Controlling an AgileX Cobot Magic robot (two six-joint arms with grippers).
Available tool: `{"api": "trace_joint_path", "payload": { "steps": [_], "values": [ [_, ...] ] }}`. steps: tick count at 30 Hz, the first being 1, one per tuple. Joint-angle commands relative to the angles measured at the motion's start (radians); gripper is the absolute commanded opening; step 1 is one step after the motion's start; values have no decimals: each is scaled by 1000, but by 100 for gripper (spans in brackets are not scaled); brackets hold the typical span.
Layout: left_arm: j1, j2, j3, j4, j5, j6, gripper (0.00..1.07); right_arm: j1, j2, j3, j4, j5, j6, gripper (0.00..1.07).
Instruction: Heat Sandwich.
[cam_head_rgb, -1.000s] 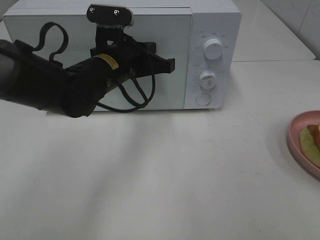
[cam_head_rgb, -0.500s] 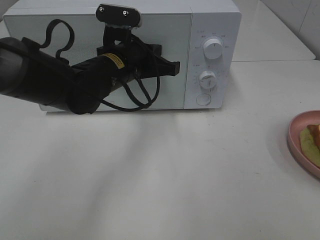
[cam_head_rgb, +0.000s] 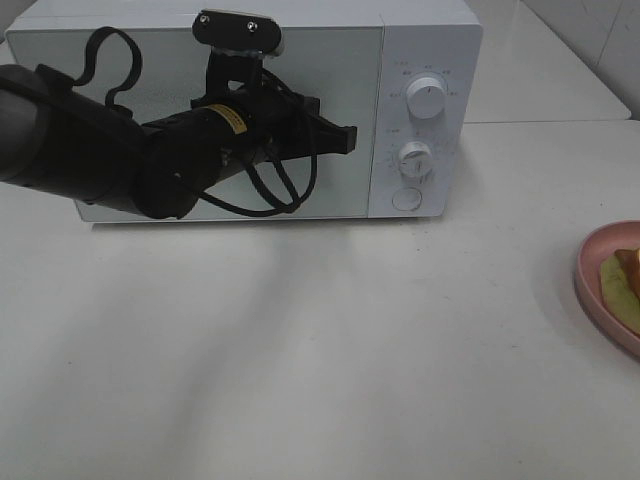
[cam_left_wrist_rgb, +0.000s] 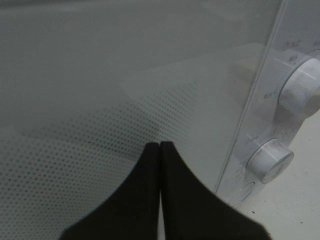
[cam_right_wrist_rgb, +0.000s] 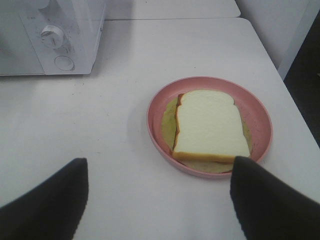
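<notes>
We work on a broad white counter (cam_head_rgb: 330, 340) that runs back to a pale tiled wall. The boxy white microwave (cam_head_rgb: 240, 100) stands at the back with its glass door (cam_left_wrist_rgb: 100, 85) closed and two round white knobs (cam_head_rgb: 426, 98) on its right panel. Our left gripper (cam_head_rgb: 345, 138) hangs just in front of the door near its right edge, its black fingers (cam_left_wrist_rgb: 150, 200) pressed flat together and holding nothing. The round pink plate (cam_right_wrist_rgb: 210, 125) sits well apart at the counter's right edge. On it lies the sandwich (cam_right_wrist_rgb: 210, 127), a pale bread slice over a yellow-green layer. Our right gripper (cam_right_wrist_rgb: 157, 200) hovers near the plate, fingers spread wide and empty. We judge that closed fingers could slide off the smooth door, or shove the microwave backward instead of opening it.
</notes>
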Motion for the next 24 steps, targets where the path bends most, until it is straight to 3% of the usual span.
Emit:
{"api": "trace_joint_path", "payload": {
  "steps": [1, 17, 21, 22, 23, 24],
  "values": [
    [6, -21, -13, -84, -14, 10, 0, -2, -29, 0, -1, -5, -6, 75],
    [-18, -176, 218, -123, 29, 11, 0, -2, -29, 0, -1, -5, -6, 75],
    [-18, -239, 257, -128, 149, 7, 21, -2, -29, 0, -1, -5, -6, 75],
    [-18, -264, 266, -128, 209, 6, 46, -2, -29, 0, -1, -5, -6, 75],
    [-18, -275, 270, -129, 232, 0, 62, -2, -29, 0, -1, -5, -5, 75],
    [-18, -275, 270, -129, 232, 0, 62, -2, -29, 0, -1, -5, -5, 75]
  ]
}}
